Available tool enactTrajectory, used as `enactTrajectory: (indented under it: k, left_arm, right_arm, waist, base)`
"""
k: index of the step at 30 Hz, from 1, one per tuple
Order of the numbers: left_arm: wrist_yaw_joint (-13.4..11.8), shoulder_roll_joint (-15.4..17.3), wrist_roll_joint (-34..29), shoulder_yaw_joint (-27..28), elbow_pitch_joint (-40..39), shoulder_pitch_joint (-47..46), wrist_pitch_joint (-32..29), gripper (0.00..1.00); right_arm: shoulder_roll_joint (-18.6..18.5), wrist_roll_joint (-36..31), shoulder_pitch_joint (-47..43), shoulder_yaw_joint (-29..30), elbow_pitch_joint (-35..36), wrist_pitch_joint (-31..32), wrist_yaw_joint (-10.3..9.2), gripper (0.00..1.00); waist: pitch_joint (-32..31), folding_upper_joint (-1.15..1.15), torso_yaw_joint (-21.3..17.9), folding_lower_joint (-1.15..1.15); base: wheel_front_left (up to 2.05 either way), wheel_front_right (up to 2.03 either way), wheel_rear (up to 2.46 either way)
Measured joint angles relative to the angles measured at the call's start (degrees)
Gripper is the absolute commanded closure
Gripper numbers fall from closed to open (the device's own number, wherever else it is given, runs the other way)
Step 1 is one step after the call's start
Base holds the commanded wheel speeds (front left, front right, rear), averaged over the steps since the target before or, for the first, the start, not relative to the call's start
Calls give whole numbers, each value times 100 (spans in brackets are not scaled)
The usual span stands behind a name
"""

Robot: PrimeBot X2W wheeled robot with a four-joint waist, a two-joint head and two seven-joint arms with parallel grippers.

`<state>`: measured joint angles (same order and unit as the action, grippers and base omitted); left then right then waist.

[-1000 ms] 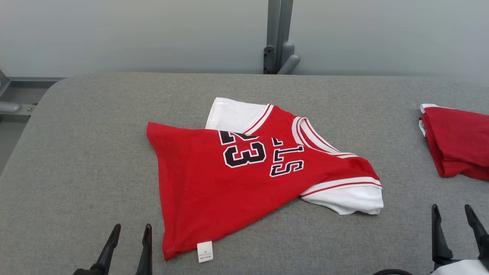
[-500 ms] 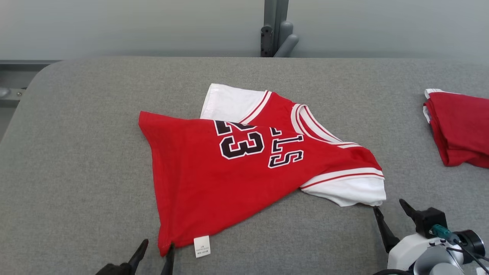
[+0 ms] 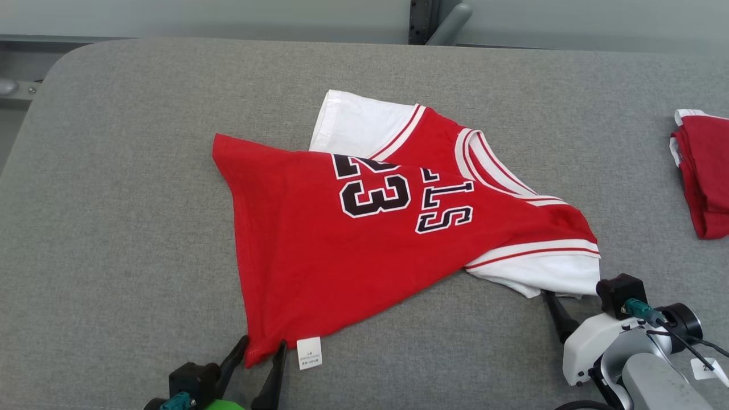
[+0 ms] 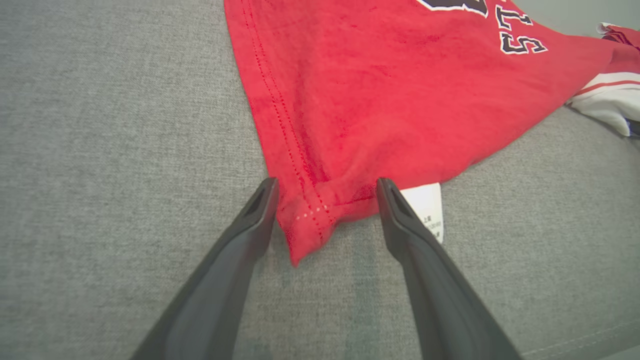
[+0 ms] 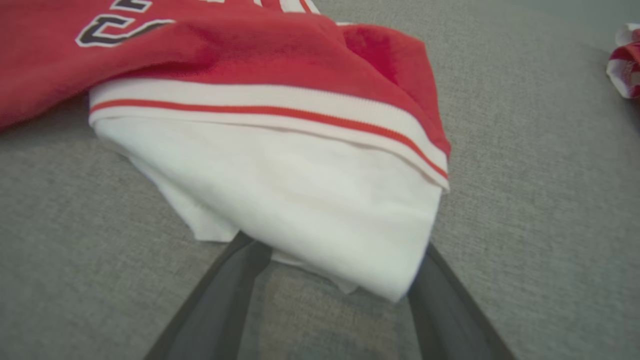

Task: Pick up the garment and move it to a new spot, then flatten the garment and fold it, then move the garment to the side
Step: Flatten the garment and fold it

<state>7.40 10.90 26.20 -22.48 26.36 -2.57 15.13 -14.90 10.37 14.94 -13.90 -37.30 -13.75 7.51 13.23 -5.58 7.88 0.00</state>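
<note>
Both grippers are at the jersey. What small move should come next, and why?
Probably close both grippers. The red hem corner of the jersey lies between the open fingers of the left gripper, and the white sleeve covers the spread fingertips of the right gripper. Neither grips cloth yet.

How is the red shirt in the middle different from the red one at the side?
The middle shirt lies spread out; the side shirt is folded into a small bundle. The middle shirt shows a black 23 and letters; the side shirt shows no print. The left gripper stands open around the middle shirt's corner; the side shirt lies away from it. Both are red with white trim, on the grey table.
</note>
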Motion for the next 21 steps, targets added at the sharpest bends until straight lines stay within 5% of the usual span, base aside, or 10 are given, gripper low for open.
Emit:
enactTrajectory:
  k: [3,5,6,7,8,10,11,12,16,21]
  left_arm:
    - [0,18,118,-114,77,-41,0,0]
    - [0,26,179,-158,105,-44,0,0]
    - [0,33,235,-208,133,-43,0,0]
    - [0,37,278,-245,141,-43,0,0]
    - [0,46,312,-270,146,-43,0,0]
    - [0,75,396,-354,164,-44,0,0]
    - [0,77,443,-383,166,-44,0,25]
    - [0,91,533,-443,165,-44,0,99]
    - [0,221,736,-543,32,-74,0,100]
    - [0,530,860,-371,-463,-161,0,100]
  right_arm:
    - [-11,66,31,-99,-24,-47,0,0]
    - [-14,83,36,-140,-20,-51,0,23]
    - [-19,121,36,-177,-19,-60,0,52]
    - [-26,151,35,-212,-11,-74,0,67]
    - [-41,203,35,-276,3,-79,0,100]
    - [-47,394,32,-402,60,-91,0,100]
    - [-66,510,25,-512,101,-90,0,100]
    - [-65,686,3,-552,182,-91,0,100]
    - [-154,1684,-86,-656,820,-97,0,100]
    - [-760,2933,-267,-531,2091,230,0,100]
  waist:
    - [9,0,14,0]
    - [5,0,10,0]
    - [-1,0,2,0]
    - [-7,0,-8,0]
    - [-13,0,-19,0]
    - [-23,0,-47,0]
    - [-32,0,-62,0]
    - [-42,0,-78,0]
    - [-85,0,-151,0]
    - [-98,0,-283,0]
  base:
    - [0,0,0]
    - [0,0,0]
    - [0,0,0]
    - [0,0,0]
    - [0,0,0]
    - [0,0,0]
    - [0,0,0]
    - [0,0,0]
    - [0,0,0]
    - [0,0,0]
